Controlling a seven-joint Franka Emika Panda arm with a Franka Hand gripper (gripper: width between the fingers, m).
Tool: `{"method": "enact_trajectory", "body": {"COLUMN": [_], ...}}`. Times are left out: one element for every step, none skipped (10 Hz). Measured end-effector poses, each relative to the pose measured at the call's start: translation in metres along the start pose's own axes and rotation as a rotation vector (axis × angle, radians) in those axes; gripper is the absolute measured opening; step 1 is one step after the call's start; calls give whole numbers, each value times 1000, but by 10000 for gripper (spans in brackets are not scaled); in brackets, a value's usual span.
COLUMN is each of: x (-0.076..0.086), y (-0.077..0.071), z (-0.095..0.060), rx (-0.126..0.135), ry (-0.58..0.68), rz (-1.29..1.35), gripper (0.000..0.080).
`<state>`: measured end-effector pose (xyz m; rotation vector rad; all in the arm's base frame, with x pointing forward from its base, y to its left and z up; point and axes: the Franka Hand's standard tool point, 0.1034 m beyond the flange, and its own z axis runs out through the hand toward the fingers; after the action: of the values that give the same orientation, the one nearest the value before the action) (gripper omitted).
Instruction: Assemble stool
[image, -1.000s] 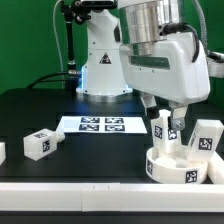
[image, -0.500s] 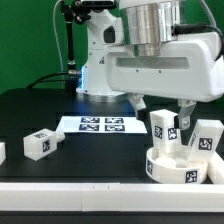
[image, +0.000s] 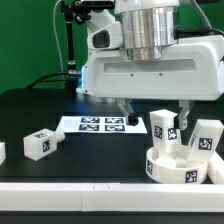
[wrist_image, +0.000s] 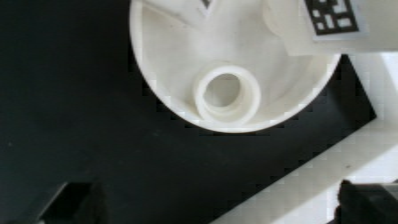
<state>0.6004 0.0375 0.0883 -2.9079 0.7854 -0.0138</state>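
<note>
The round white seat (image: 178, 166) lies at the exterior view's lower right. One block leg (image: 163, 128) stands upright in it, and a second leg (image: 207, 138) stands at its right side. My gripper (image: 155, 112) hangs in front of the first leg, open wide and empty. In the wrist view the seat (wrist_image: 205, 45) fills the upper part. An open round socket (wrist_image: 226, 92) and a tagged leg (wrist_image: 329, 20) show on it. My gripper (wrist_image: 222, 205) is open there, with only its dark fingertips (wrist_image: 71, 205) showing at the picture's corners.
A loose leg (image: 40, 143) lies on the black table at the exterior view's left, and another part (image: 2, 151) sits at the left edge. The marker board (image: 100, 125) lies behind, in front of the arm's base. A white rail (wrist_image: 329, 165) crosses the wrist view.
My gripper has stayed open in front of the upright leg, which stays standing in the seat. The wrist has turned, and the fingers still stand wide apart.
</note>
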Motion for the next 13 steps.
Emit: {"method": "enact_trajectory", "body": {"x": [2, 6, 13, 21, 28, 27, 24, 25, 25, 26, 28, 32, 35], "y": [4, 22, 49, 76, 99, 92, 87, 90, 90, 92, 108, 138, 159], "z": [0, 3, 5, 5, 5, 5, 6, 6, 6, 6, 6, 5, 4], "rx": [-1, -7, -9, -5, -10, -17, -15, -16, -16, -16, 0, -8, -11], "ry": [-1, -8, -13, -9, -5, -6, -8, -7, -7, -7, -13, -29, -43], "rz": [-99, -196, -264, -303, -285, -260, -278, -273, -272, -269, -208, -151, -109], "gripper": [649, 649, 649, 649, 649, 649, 649, 649, 649, 649, 649, 649, 649]}}
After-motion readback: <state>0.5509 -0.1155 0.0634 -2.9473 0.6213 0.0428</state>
